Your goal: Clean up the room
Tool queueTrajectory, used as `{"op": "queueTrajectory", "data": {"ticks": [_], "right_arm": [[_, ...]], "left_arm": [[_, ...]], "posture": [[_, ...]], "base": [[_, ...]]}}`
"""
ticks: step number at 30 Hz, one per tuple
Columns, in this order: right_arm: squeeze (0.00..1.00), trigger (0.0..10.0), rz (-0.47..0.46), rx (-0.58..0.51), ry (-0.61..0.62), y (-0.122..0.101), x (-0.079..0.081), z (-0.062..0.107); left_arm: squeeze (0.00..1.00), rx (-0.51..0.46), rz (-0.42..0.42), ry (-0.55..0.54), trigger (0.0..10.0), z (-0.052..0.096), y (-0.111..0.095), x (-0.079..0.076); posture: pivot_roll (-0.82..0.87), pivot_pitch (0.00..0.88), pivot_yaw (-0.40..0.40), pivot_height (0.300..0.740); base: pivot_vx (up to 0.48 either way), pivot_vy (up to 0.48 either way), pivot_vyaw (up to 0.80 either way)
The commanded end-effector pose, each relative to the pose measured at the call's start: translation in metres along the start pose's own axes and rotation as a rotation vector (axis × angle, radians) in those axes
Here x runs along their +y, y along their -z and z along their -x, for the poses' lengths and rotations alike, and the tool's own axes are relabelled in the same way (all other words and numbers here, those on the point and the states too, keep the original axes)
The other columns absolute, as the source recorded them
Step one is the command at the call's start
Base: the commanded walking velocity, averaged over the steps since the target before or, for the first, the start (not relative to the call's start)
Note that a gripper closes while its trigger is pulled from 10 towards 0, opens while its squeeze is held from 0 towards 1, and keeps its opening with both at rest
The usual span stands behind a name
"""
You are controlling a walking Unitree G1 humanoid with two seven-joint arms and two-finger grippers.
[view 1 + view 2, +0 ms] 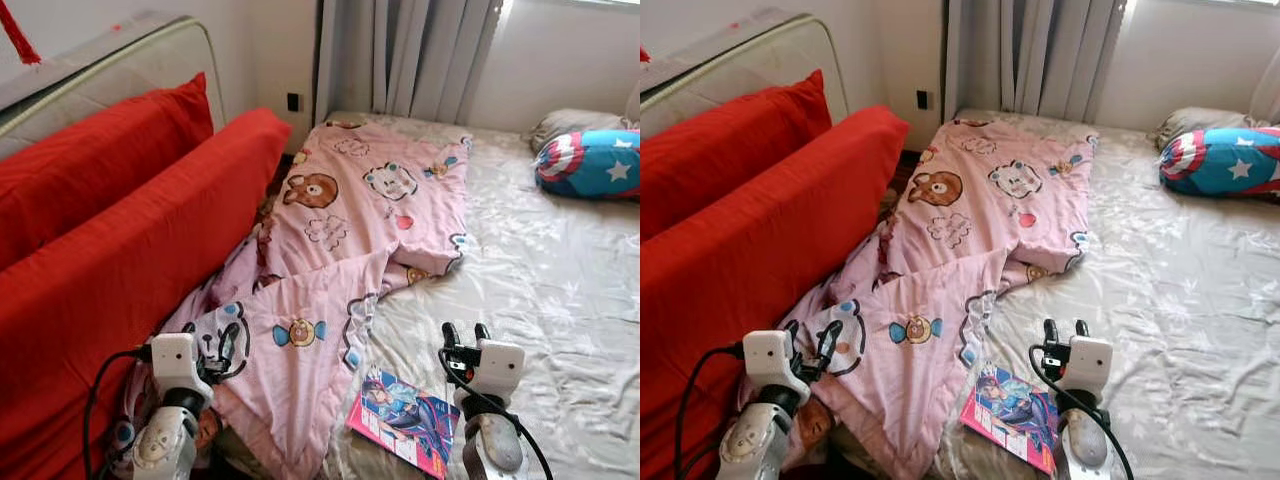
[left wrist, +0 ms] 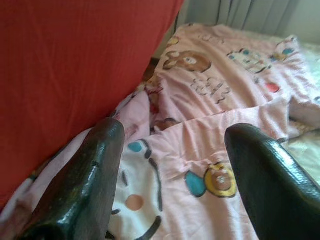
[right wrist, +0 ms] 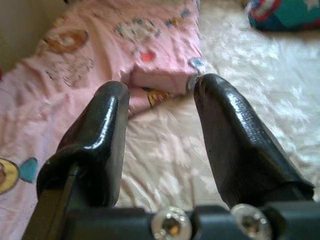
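A pink cartoon-print blanket (image 1: pixel 350 230) lies rumpled along the left side of the bed (image 1: pixel 560 300), its near end hanging off the edge beside a red sofa cushion (image 1: pixel 130 270). A colourful comic book (image 1: pixel 403 420) rests on the sheet near the bed's front edge. My left gripper (image 1: pixel 218 343) hovers open over the blanket's near corner (image 2: pixel 200 165), holding nothing. My right gripper (image 1: pixel 466 335) stands open above the bare sheet (image 3: pixel 165 150), just right of the book, with nothing between its fingers.
A blue star-and-shield pillow (image 1: pixel 590 162) and a grey pillow (image 1: pixel 570 122) lie at the far right of the bed. Grey curtains (image 1: pixel 410 55) hang behind. A second red cushion (image 1: pixel 90 170) and an upright mattress (image 1: pixel 130 60) stand at the left.
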State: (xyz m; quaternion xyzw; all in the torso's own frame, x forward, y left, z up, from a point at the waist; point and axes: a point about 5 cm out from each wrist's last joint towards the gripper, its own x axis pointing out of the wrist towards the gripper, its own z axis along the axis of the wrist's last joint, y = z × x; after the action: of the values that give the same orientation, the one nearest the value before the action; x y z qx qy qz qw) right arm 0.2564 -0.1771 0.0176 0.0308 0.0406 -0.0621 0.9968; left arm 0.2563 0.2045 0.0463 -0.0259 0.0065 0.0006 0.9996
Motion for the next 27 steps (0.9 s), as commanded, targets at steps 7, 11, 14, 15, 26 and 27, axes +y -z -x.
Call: {"op": "queueTrajectory", "data": {"ticks": [7,11,14,15,26,27], "right_arm": [[0.0,10.0,0.003,0.021,-0.045,0.006,0.011,0.004],[0.0,10.0,0.01,0.014,-0.047,0.002,0.012,0.002],[0.0,10.0,0.014,0.014,-0.046,0.002,0.012,0.001],[0.0,10.0,0.014,0.014,-0.046,0.002,0.012,0.001],[0.0,10.0,0.028,0.033,-0.091,0.006,0.017,0.003],[0.0,10.0,0.026,0.035,-0.092,0.006,0.018,0.004]], "left_arm": [[0.0,0.013,0.0,-0.012,10.0,0.003,0.0,0.002],[0.0,0.016,0.001,-0.015,10.0,0.002,-0.001,0.002],[0.0,0.016,0.003,-0.014,10.0,0.001,-0.002,0.001],[0.0,0.016,0.003,-0.014,10.0,0.001,-0.002,0.001],[0.0,0.036,-0.001,-0.019,10.0,0.007,0.002,0.004],[0.0,0.039,0.0,-0.019,10.0,0.008,0.003,0.004]], "posture": [[-0.03,0.129,-0.039,0.696],[-0.03,0.127,-0.038,0.696],[-0.03,0.127,-0.04,0.696],[-0.03,0.127,-0.04,0.696],[-0.02,0.134,-0.042,0.676],[-0.02,0.134,-0.042,0.676]], "base": [[0.0,0.0,0.0],[0.0,0.0,0.0],[0.0,0.0,0.0],[0.0,0.0,0.0],[0.0,0.0,0.0],[0.0,0.0,0.0]]}}
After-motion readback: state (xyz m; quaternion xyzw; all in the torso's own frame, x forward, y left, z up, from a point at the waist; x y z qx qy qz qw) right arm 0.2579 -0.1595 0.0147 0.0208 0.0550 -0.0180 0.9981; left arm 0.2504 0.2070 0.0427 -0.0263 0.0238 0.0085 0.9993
